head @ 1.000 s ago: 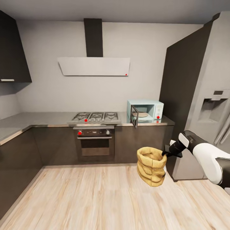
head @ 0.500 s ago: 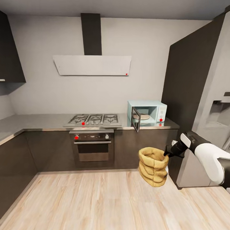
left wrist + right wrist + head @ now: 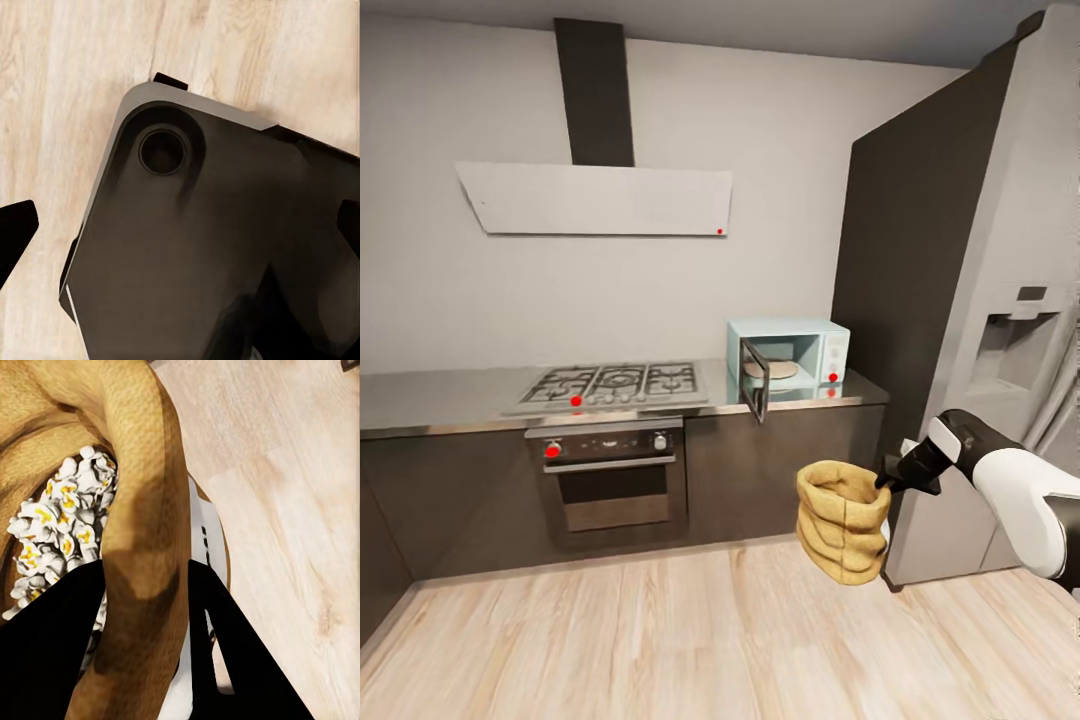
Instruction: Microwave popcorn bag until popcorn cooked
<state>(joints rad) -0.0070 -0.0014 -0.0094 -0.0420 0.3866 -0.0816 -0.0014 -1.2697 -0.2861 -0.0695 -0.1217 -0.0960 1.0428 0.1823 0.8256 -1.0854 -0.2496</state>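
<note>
The orange-brown popcorn bag (image 3: 842,520) hangs above the wooden floor, and my right gripper (image 3: 885,482) is shut on its rolled rim. In the right wrist view the black fingers (image 3: 232,660) clamp the bag's rim (image 3: 142,510), one inside and one outside, and white-yellow popcorn (image 3: 67,525) fills the bag. The mint-blue microwave (image 3: 788,362) stands on the grey countertop (image 3: 440,395) at its right end, beyond the bag, its dark door (image 3: 755,380) swung open. My left gripper (image 3: 180,225) is open over my dark base, its fingers at the picture's edges.
A steel gas hob (image 3: 610,385) sits left of the microwave, with a black oven (image 3: 610,480) under it and a white hood (image 3: 600,198) above. A tall grey fridge (image 3: 1000,350) with a dark side panel stands at the right. Wooden floor (image 3: 660,640) lies before the cabinets.
The whole view has shifted: the camera came nearer the counter, and hob and microwave slid left. The bag stays in the right gripper in about the same place.
</note>
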